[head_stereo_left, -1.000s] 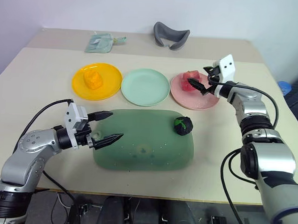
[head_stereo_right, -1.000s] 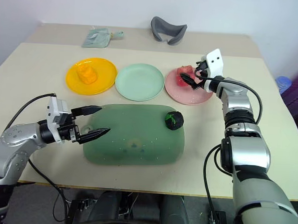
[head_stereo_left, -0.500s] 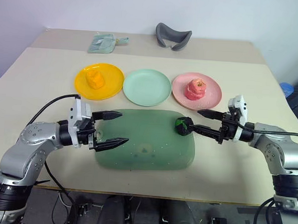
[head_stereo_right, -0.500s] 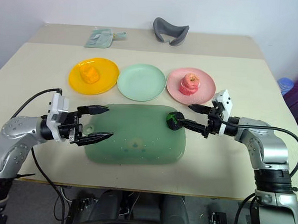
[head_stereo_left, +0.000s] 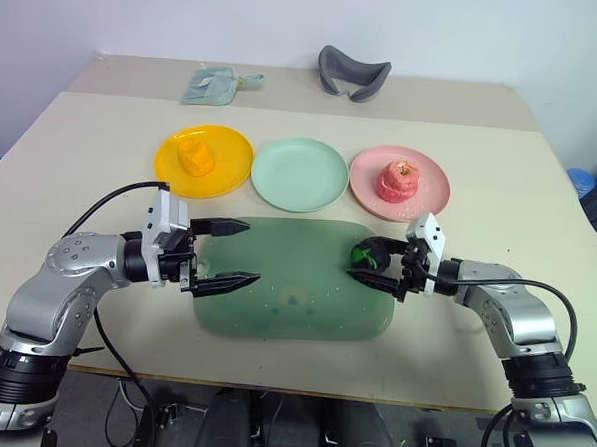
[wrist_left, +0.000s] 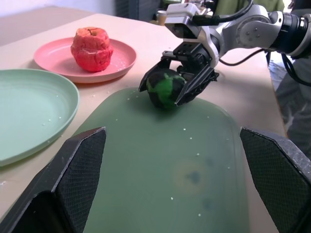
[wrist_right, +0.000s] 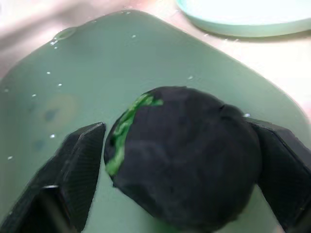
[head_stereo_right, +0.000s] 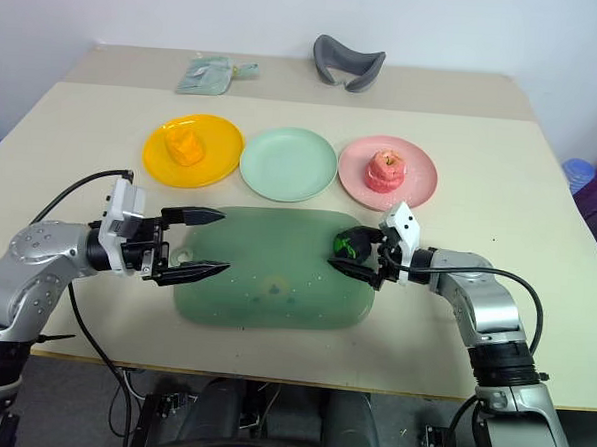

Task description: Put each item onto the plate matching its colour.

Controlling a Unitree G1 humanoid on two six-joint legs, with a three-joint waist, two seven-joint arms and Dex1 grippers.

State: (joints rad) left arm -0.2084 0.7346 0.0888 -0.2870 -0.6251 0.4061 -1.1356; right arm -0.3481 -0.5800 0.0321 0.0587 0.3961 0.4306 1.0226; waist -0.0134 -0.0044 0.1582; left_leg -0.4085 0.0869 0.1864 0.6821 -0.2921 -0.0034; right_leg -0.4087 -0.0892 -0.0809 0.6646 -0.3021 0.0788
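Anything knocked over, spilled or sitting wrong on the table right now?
Nothing stands out. The orange lump and red lump sit upright on matching plates; the dark green lump rests on the green mat, flanked by the right claw.

I see a matt, pale wood-look bench point(head_stereo_left: 71, 162). The three plates, yellow point(head_stereo_left: 232, 145), mint point(head_stereo_left: 299, 173) and pink point(head_stereo_left: 431, 185), look like smooth plastic with a soft sheen. The big green mat point(head_stereo_left: 295, 293) reads as rubbery, speckled with pale crumbs. The dark green-black lump point(wrist_left: 166, 89) is dull and doughy; the pink-red lump point(wrist_left: 92, 47) is rough and crumbly. The fingers point(wrist_left: 73, 160) have a fine knurled black texture.
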